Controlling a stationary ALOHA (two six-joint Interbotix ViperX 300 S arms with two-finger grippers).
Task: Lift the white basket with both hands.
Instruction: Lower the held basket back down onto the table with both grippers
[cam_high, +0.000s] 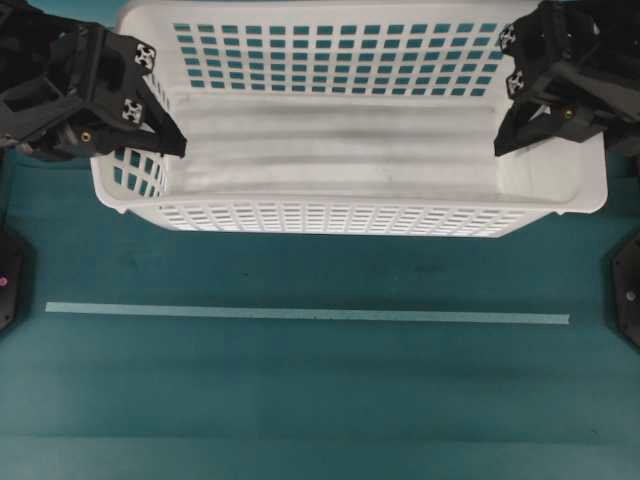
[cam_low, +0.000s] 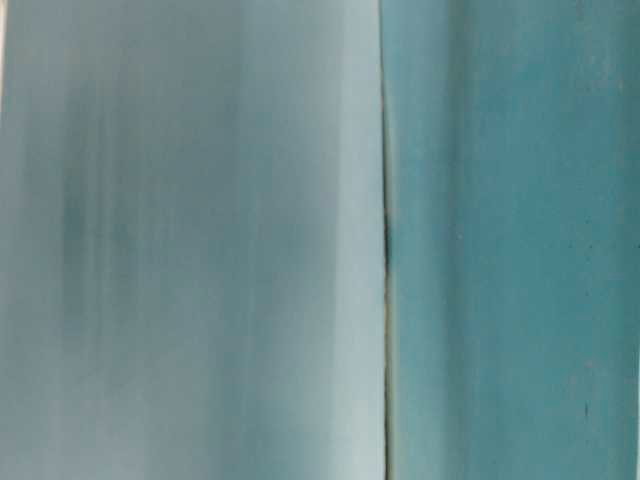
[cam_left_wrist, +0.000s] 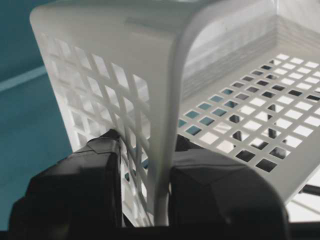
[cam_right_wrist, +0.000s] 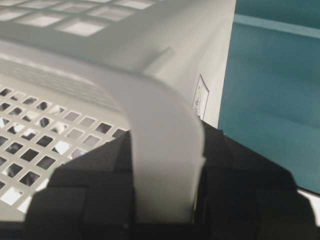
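The white basket (cam_high: 350, 170) fills the twelve o'clock part of the overhead view, above the teal table (cam_high: 320, 390) and a pale tape strip (cam_high: 308, 315) lying toward six o'clock. The left gripper (cam_high: 165, 135) is clamped on the basket's nine o'clock end wall, one finger (cam_left_wrist: 75, 192) outside and one inside. The right gripper (cam_high: 510, 135) pinches the rim at three o'clock likewise.
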